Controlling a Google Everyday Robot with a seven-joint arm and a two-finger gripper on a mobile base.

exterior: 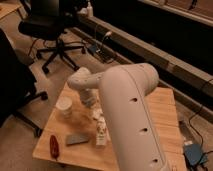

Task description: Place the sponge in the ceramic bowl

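Note:
My white arm fills the right half of the camera view and bends down over the wooden table (160,107). Its gripper (90,100) hangs low over the middle of the table, just right of a white bowl-like ceramic vessel (64,107) that stands upright. A flat grey sponge (77,138) lies on the table nearer the front edge, below and left of the gripper and apart from it. The big arm link hides part of the table's middle.
A small white bottle (101,131) stands right of the sponge. A red object (53,145) lies at the front left corner. Black office chairs (52,30) stand behind the table. A low ledge with cables runs along the back. A blue box (194,150) sits on the floor at the right.

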